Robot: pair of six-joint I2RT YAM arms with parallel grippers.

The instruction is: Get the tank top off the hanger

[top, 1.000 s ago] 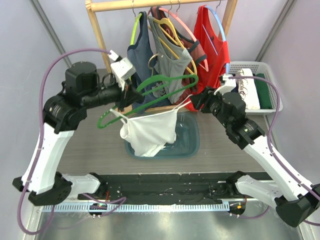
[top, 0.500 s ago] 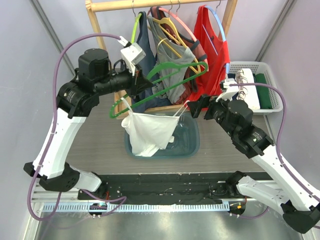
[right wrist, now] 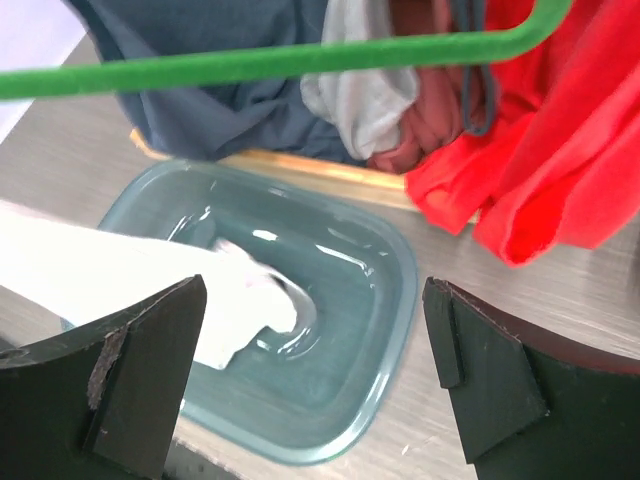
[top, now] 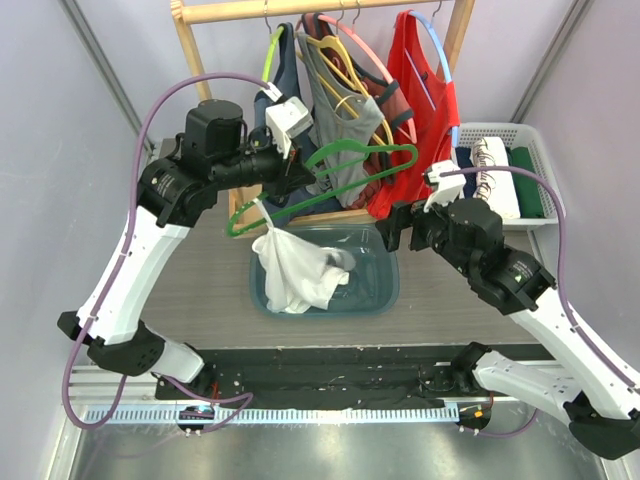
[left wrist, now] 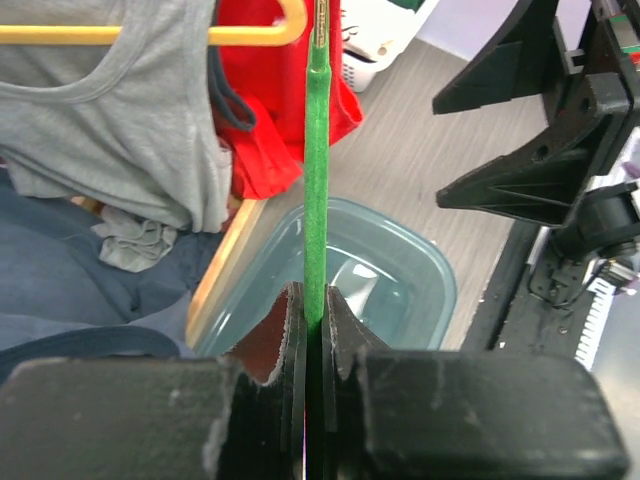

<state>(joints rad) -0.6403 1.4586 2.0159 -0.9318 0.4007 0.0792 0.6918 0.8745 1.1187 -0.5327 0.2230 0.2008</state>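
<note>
Bright, even diffuse light; soft shadows; glare inside teal bin [right wrist: 385, 300]; wrist-view foregrounds blurred

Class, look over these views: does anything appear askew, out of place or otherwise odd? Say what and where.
The white tank top hangs lopsided. It appears caught by one strap near the low end of the tilted green hanger, held in the left claw, its body slumped into the teal bin below.

Top camera looks down from above and behind; both close wrist cameras share the teal tub [top: 375, 275].
</note>
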